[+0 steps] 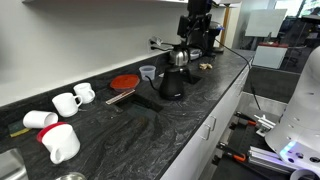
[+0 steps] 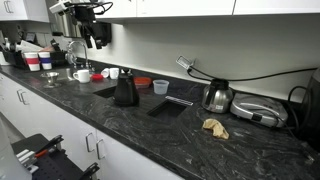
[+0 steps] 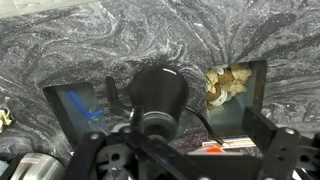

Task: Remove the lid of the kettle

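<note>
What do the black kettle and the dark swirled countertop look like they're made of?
Black cone-shaped kettle: dull dark body with only soft grey highlights in the wrist view, so coated metal or plastic; the pictures can't settle which. Dark white-veined countertop: polished stone or stone-look laminate, judging by the marbled swirls and faint sheen.

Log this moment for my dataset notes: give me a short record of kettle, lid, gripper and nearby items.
kettle: upright on the counter
lid: apparently on the kettle's top, not yet removed
gripper: open, empty, above the counter, apart from the kettle
nearby: red disc, small cup, white mugs
</note>
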`<state>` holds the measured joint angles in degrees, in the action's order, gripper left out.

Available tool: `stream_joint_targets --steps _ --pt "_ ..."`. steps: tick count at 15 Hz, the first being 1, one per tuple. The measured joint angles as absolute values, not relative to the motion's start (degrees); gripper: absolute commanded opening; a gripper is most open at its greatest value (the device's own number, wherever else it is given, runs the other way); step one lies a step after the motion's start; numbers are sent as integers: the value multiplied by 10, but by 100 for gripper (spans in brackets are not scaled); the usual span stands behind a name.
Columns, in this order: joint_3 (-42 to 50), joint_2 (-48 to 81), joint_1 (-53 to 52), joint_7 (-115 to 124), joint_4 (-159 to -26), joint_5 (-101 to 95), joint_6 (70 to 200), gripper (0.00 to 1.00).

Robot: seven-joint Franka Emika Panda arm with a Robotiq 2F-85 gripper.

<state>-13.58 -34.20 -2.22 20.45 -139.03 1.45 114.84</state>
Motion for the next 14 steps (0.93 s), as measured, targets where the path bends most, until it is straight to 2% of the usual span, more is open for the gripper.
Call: stream_joint_targets --steps 5,14 --pt "-136 -342 -22 218 -1393 7 1157 100" --pt "-127 -256 5 261 -1419 -28 1297 100"
